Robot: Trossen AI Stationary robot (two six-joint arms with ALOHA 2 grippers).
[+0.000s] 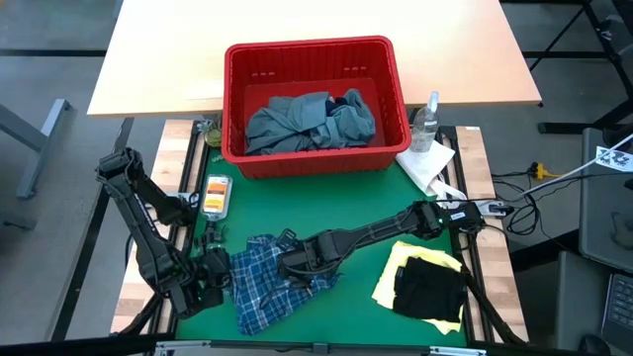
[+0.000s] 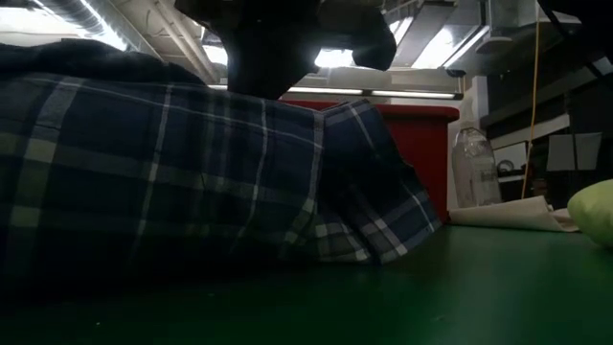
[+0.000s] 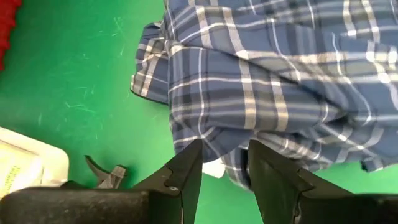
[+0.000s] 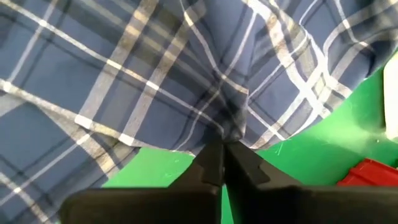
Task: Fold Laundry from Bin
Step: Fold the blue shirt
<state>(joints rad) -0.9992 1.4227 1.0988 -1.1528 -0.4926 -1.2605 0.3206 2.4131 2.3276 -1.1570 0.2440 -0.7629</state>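
The blue-white plaid shirt (image 1: 259, 292) lies crumpled on the green mat near the table's front edge. My left gripper (image 1: 216, 280) is at its left edge, its two fingers apart. My right gripper (image 1: 297, 265) reaches in from the right and is shut on the shirt's top (image 4: 224, 149). The red bin (image 1: 312, 54) stands at the far side and holds a grey-blue garment (image 1: 297, 124). A dark navy garment (image 1: 430, 287) lies on a yellow one (image 1: 391, 282) at the front right. My left gripper is at the shirt's bunched edge (image 3: 230, 163), coming slanting down from the table's left side. Whether any cloth is held between its two fingers, and how many layers, cannot be told. The shirt beyond the fingers rests on the mat. My right gripper pinches a pucker of the shirt's upper cloth (image 4: 227, 132) at its fingertips, pointing steeply down. Creases run into the tips. The cloth around the pinch spreads over the mat.
A clear bottle (image 1: 427, 121) and a white paper towel (image 1: 427, 163) stand right of the bin. A small orange-and-white packet (image 1: 217, 195) lies at the mat's left edge, with small dark clips (image 3: 102, 174) near it. Bare green mat (image 1: 346, 203) lies between bin and shirt.
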